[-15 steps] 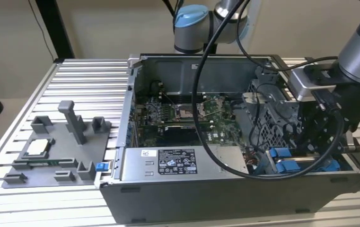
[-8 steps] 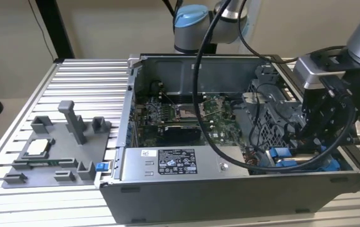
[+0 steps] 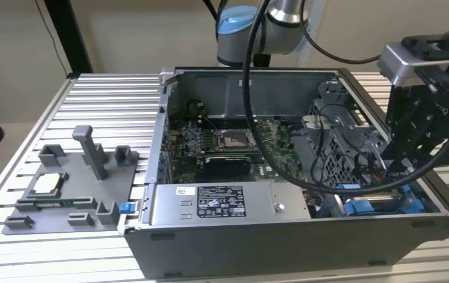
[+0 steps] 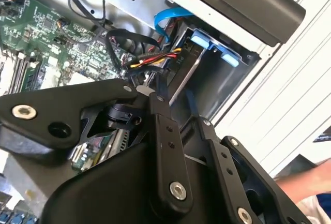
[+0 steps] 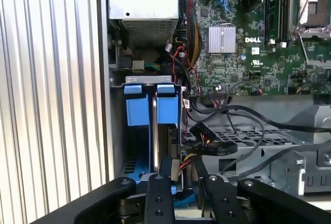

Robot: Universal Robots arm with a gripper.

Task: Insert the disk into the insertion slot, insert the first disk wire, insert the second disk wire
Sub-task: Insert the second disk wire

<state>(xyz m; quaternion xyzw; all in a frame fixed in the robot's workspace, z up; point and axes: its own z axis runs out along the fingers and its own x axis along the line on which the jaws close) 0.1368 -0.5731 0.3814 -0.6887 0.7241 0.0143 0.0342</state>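
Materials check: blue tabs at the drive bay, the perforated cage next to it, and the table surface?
Blue tabs: look like moulded plastic, uniform bright colour with a soft matte sheen. Perforated cage: likely sheet metal, dull grey, with punched holes and folded edges. Table surface: probably extruded aluminium, pale satin silver with regular parallel ribs.

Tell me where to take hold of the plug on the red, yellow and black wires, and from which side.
Probably grip the black plug body, not the thin leads, across its broad flat faces. Come down through the open top of the case: the leads are limp, and cables and metal crowd the plug's other sides.
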